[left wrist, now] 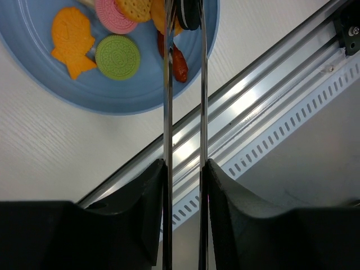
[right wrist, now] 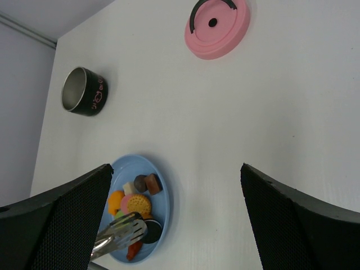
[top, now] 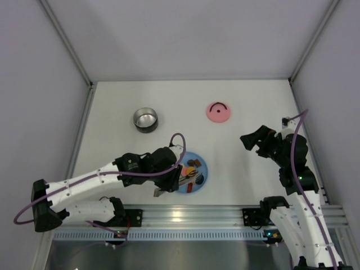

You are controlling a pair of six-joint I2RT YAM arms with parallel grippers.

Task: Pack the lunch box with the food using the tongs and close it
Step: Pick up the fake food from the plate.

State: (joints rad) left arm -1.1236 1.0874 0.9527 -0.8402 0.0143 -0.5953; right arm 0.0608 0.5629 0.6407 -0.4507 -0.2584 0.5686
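My left gripper is shut on the silver tongs, one slim arm pressed against each finger. The tongs reach over the blue plate, and their tips are at a black sandwich cookie. Whether the cookie is pinched I cannot tell. The food on the plate includes an orange fish, a green cookie, a pink cookie, a yellow cracker and a red sausage. The steel lunch box stands empty at the back left, and its pink lid lies apart from it. My right gripper hangs open, holding nothing.
The aluminium rail along the table's near edge runs just in front of the plate. White enclosure walls stand on the left, the right and the far side. The lunch box and lid lie beyond the plate.
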